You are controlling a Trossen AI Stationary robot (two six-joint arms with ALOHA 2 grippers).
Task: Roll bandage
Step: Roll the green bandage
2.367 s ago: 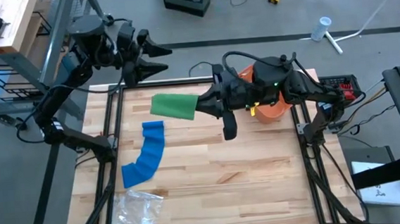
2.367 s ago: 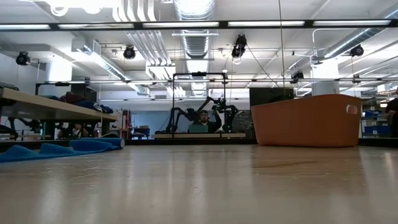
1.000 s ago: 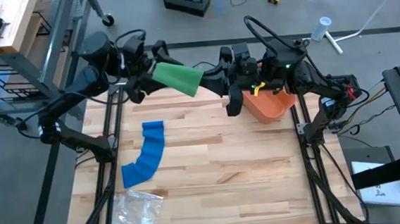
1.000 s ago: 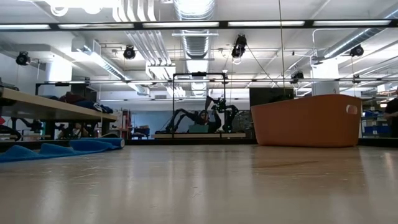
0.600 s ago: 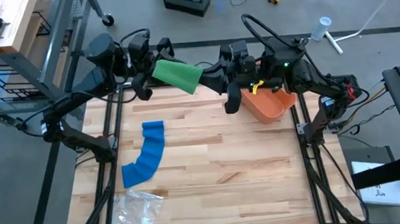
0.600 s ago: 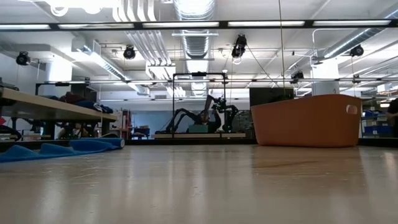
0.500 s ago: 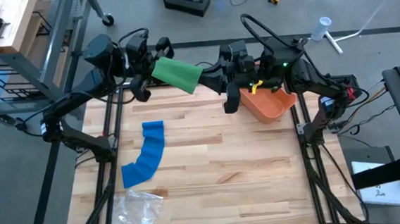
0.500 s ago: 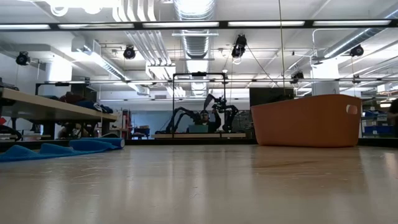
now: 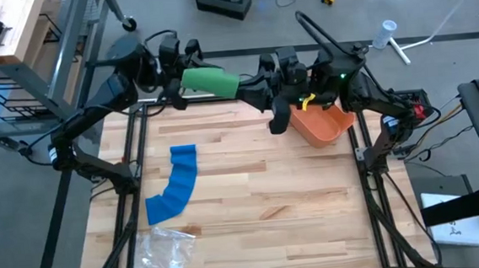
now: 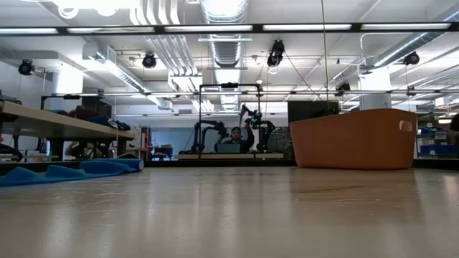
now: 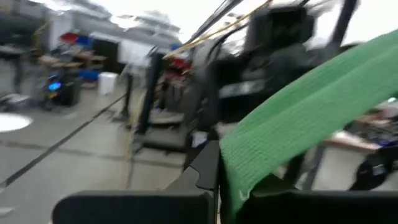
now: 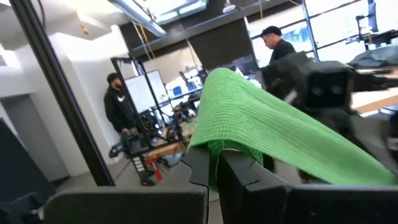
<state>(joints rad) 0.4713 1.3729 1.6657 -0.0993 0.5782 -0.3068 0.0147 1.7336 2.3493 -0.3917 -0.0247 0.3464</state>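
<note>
A green bandage point(image 9: 210, 81) hangs in the air over the table's far edge, stretched between my two grippers. My left gripper point(image 9: 183, 80) is shut on its left end and my right gripper point(image 9: 243, 86) is shut on its right end. In the left wrist view the green bandage point(image 11: 311, 118) runs off from my left gripper point(image 11: 217, 180) toward the other arm. In the right wrist view the bandage point(image 12: 267, 130) arches over my right gripper point(image 12: 216, 165). A blue bandage point(image 9: 174, 185) lies flat and curved on the table's left half. The low view shows neither gripper. My left gripper pinches the green bandage's left end point(image 11: 239, 171) between its two fingers, coming in about level from the table's left. The bandage is clear of the table. My right gripper pinches the bandage's right end point(image 12: 214, 146) between its two fingers, about level from the table's right; the cloth bulges up just past the fingertips.
An orange bin point(image 9: 323, 124) stands at the table's far right, partly under my right arm, and shows in the low view as the orange bin point(image 10: 355, 140). A clear plastic bag point(image 9: 167, 253) lies near the front left corner. People stand in the room beyond.
My left gripper has moved a little toward the right gripper and shut on the green bandage's left end. The bandage, which hung as a wide slanted flap from the right gripper, now runs as a narrower, nearly level strip between the two grippers.
</note>
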